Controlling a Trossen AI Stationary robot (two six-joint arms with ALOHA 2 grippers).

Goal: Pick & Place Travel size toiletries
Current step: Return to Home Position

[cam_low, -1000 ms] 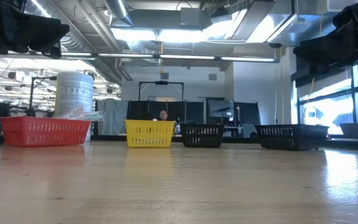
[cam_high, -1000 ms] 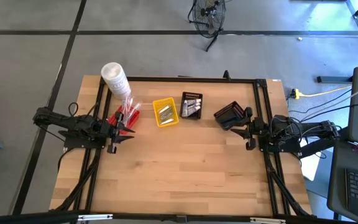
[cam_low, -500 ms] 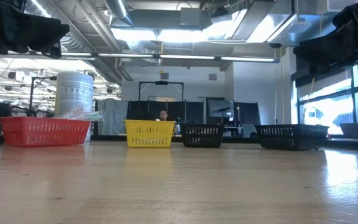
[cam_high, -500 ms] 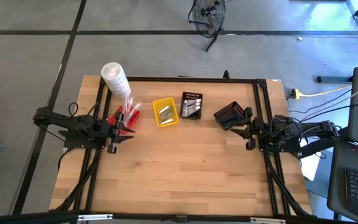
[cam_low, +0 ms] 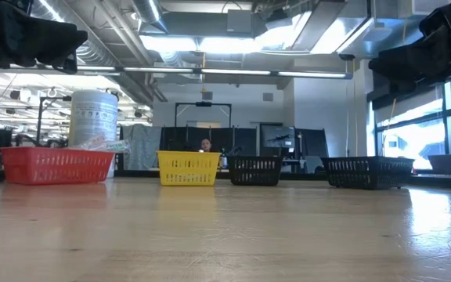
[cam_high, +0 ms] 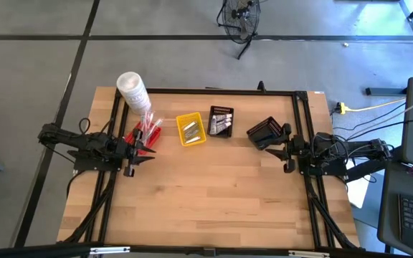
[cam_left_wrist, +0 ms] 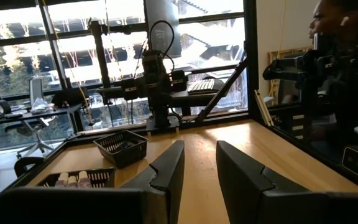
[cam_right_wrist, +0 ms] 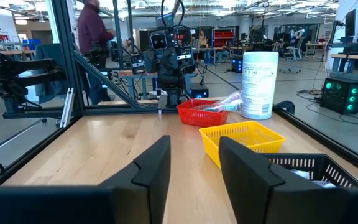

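Hovering at the left and right edges of the worktop (cam_high: 206,193), the left gripper (cam_left_wrist: 199,152) and right gripper (cam_right_wrist: 194,146) gape empty, while baskets (cam_high: 179,132) toward the far edge hold the travel size toiletries (cam_high: 221,127), light, slick pieces I'd pinch across their middles.

Left gripper (cam_high: 140,155): no shift seen, same place beside the red basket (cam_high: 154,133).
Right gripper (cam_high: 284,149): no shift seen, same place beside the right black basket (cam_high: 266,132).
Travel size toiletries (cam_high: 221,126): no change in place, same baskets.
Person (cam_low: 205,145) behind the table: no clear movement.
Overall: no visible difference across the last second.
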